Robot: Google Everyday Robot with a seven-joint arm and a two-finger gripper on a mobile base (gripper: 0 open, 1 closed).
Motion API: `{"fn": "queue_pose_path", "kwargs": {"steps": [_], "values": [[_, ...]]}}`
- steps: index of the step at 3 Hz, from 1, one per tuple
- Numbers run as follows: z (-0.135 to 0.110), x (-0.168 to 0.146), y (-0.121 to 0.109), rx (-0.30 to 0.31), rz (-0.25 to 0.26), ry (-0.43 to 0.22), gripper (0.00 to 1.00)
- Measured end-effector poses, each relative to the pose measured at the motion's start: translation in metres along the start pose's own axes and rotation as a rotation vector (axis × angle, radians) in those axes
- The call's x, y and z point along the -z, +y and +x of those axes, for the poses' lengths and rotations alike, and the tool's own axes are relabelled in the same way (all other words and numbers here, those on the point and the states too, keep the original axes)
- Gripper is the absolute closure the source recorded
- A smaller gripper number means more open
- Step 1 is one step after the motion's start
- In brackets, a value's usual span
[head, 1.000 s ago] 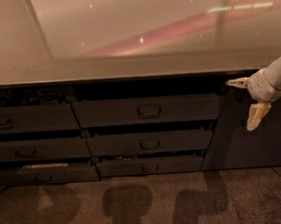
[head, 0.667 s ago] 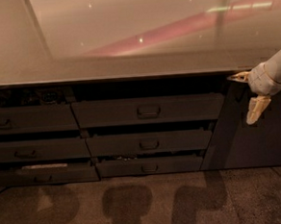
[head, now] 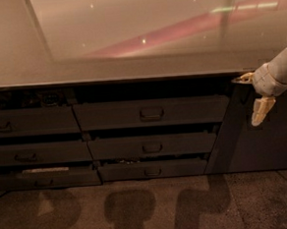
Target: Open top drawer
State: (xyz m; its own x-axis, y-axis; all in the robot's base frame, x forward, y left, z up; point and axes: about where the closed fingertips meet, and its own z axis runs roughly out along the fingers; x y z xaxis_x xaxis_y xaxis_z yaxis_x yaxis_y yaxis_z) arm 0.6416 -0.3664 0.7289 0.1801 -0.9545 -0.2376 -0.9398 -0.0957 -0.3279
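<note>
Holding its height since the earlier frames, the gripper (head: pixel 247 101) is sitting at the far right of the camera view, its upper finger now level with the front lip of the countertop (head: pixel 130 68). I cannot tell whether that finger is touching the lip. The claw is spread wide and holding nothing, with one finger pointing left and the other hanging down in front of the dark side panel (head: pixel 264 147).

The top drawer (head: pixel 109 116) is lying directly under the counter, in the wide middle column. Its loop handle (head: pixel 152 114) is well apart from the gripper, to the left and a little lower. I am judging the drawer as not yet pulled, and the approach as barely begun, since the small sideways shift is gaining nothing toward the handle.

Edges noted:
- The counter lip is overhanging the gripper's line of travel, so I am advising a drop below it before any move left.
- The middle drawer (head: pixel 152 146) and the narrower left drawer (head: pixel 30 122) carry similar handles, which is risking a wrong pick.

Room in front of the drawer fronts, above the floor (head: pixel 140 210), is looking open.
</note>
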Motion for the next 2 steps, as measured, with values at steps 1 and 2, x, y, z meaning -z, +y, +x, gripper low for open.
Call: {"fn": "queue_pose_path", "kwargs": {"steps": [1, 2], "values": [[-0.0316, -0.0059, -0.0115, 0.053, 0.011, 0.026, 0.0], [-0.0316, -0.006, -0.0115, 0.053, 0.011, 0.026, 0.0]]}}
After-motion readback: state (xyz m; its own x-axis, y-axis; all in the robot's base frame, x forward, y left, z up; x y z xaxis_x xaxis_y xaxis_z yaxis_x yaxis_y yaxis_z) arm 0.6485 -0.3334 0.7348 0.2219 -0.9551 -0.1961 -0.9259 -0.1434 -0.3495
